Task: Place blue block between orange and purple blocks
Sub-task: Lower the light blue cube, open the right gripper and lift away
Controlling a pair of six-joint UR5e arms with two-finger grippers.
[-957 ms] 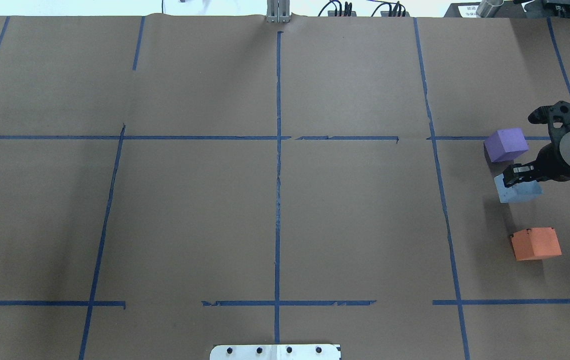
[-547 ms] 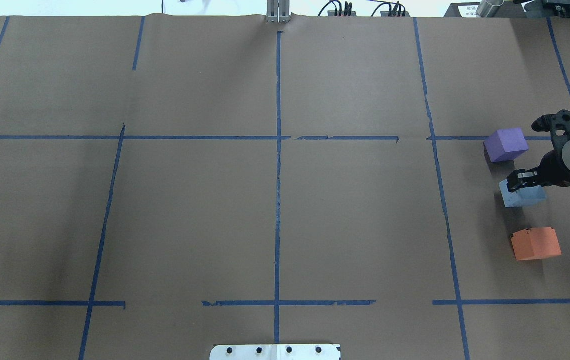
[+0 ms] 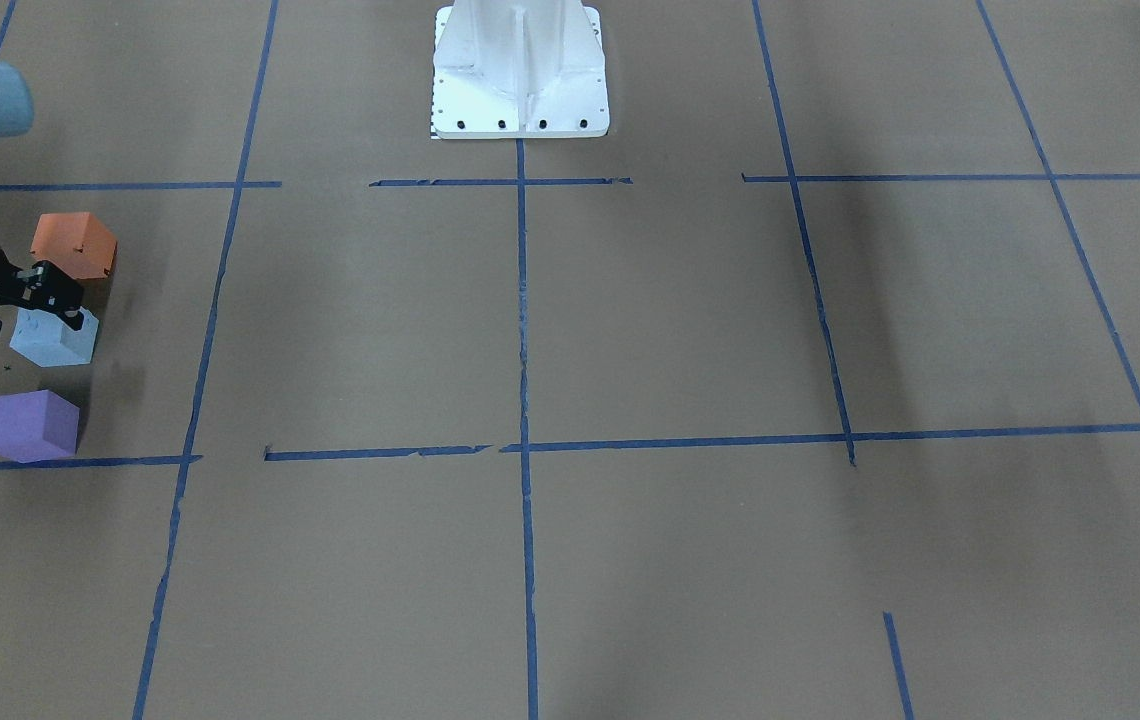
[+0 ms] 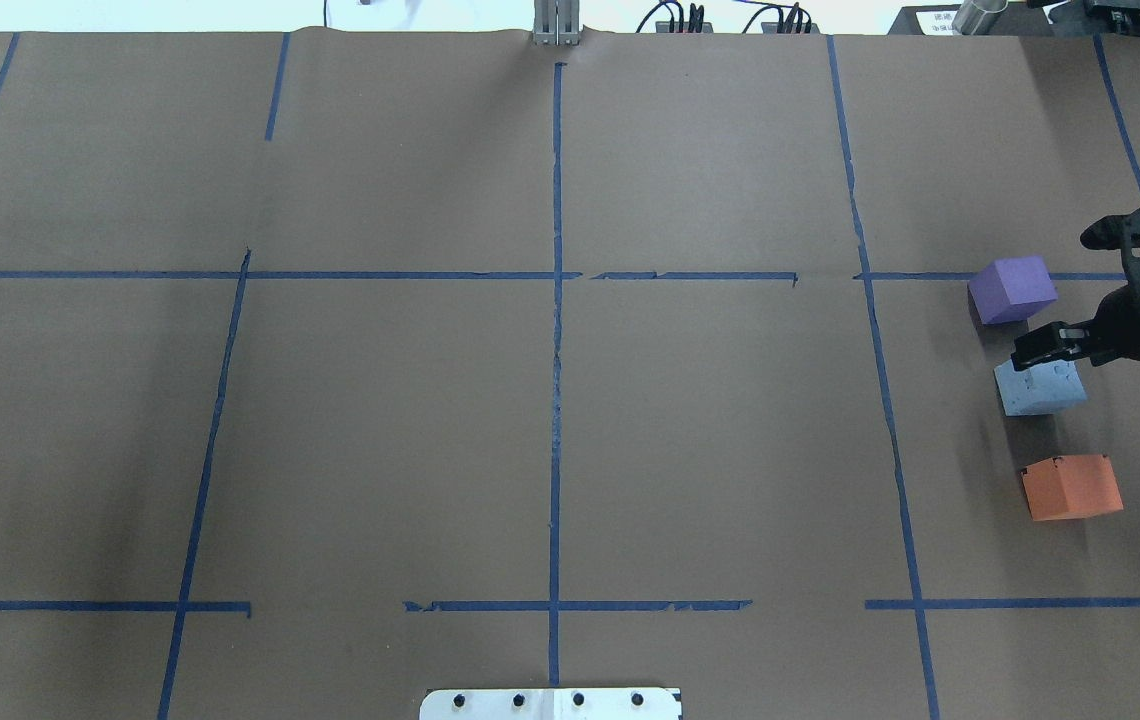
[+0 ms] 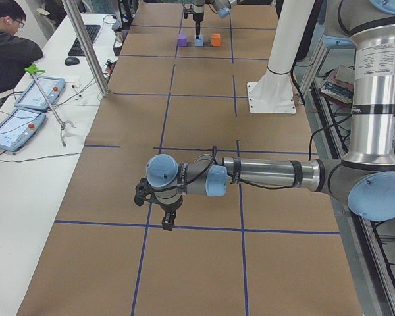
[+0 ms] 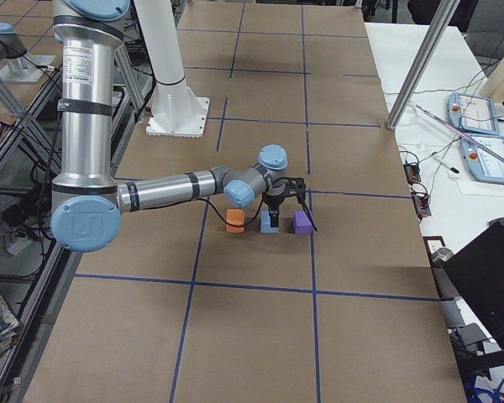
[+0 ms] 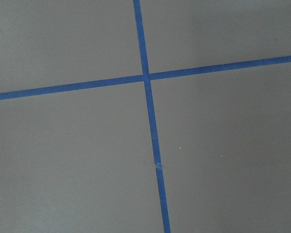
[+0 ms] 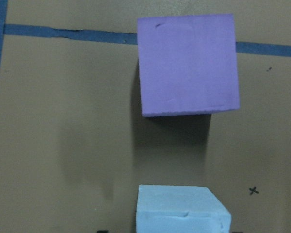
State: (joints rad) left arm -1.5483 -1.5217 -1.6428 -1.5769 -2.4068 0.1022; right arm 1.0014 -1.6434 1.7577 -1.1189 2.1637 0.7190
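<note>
Over at the robot's left end, the left gripper (image 5: 166,222) hung above the tabletop (image 5: 204,118), its state impossible to tell. Toward 3 o'clock in the overhead view, the blue block (image 4: 1042,390) sat with the purple block (image 4: 1012,290) at its 12 o'clock and the orange block (image 4: 1072,487) at its 6 o'clock, touching neither; the right gripper (image 4: 1028,352) hovered just above it, released, jaws wider than the block.

Overhead: high above white base (image 4: 550,703), looking forward-down over table (image 4: 380,420). Front: opposite side, steep, facing white base. Side views: table ends, distant. Left wrist: close on tape cross (image 7: 145,76). Right wrist: close on purple block (image 8: 188,63), shared with overhead, front.
</note>
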